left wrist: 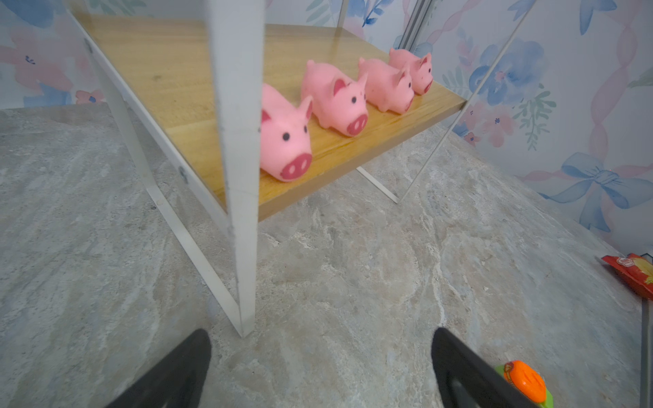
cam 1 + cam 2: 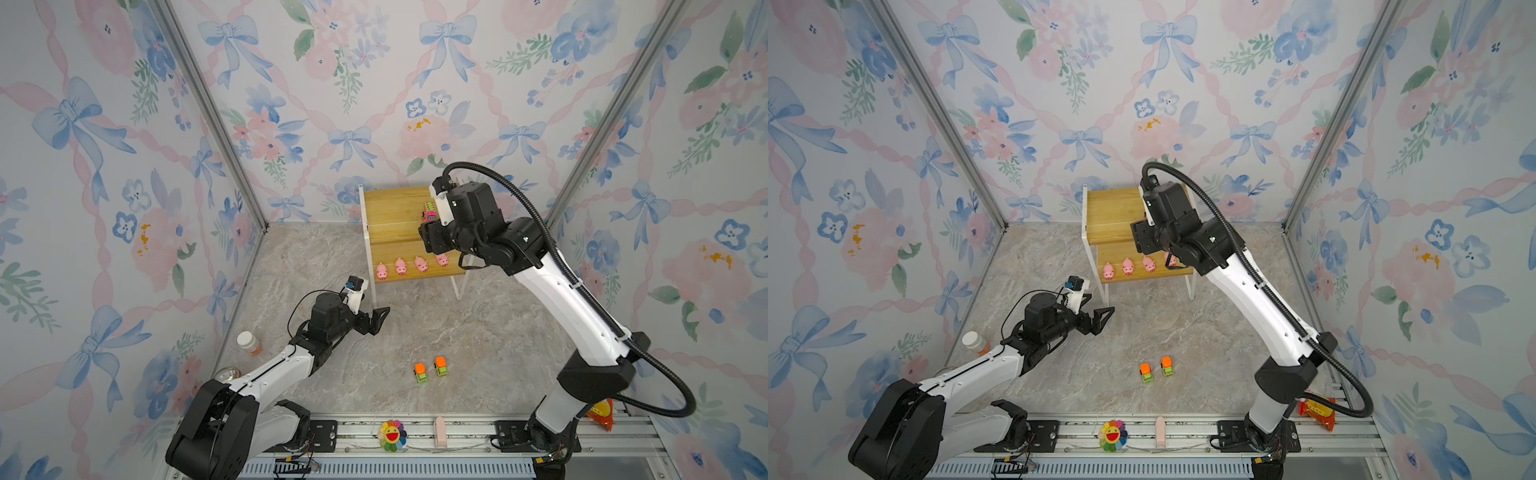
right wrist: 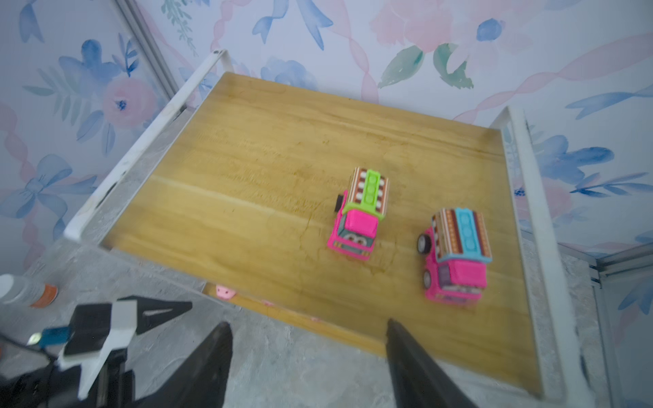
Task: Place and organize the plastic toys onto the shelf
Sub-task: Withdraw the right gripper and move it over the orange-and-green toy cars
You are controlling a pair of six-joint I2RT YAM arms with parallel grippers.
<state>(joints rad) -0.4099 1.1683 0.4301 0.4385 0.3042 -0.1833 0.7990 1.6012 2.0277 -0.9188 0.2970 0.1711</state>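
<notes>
The shelf [image 2: 390,216] stands at the back wall. Several pink pigs [image 2: 401,266] line its lower board [image 1: 353,148] in a row. Two pink trucks [image 3: 357,219] [image 3: 457,254] sit on the top board [image 3: 265,183], apart from each other. My right gripper [image 3: 307,339] hovers open and empty above the shelf's front edge, short of the trucks. Two orange-topped trucks [image 2: 420,372] [image 2: 441,365] stand side by side on the floor in both top views. My left gripper [image 2: 380,320] is open and empty, low beside the shelf's front left leg [image 1: 243,247].
A white-capped orange bottle [image 2: 248,343] and a can [image 2: 227,372] stand by the left wall. A flower plush [image 2: 391,435] and a pink block [image 2: 439,432] sit on the front rail, a snack packet [image 2: 601,413] at the right.
</notes>
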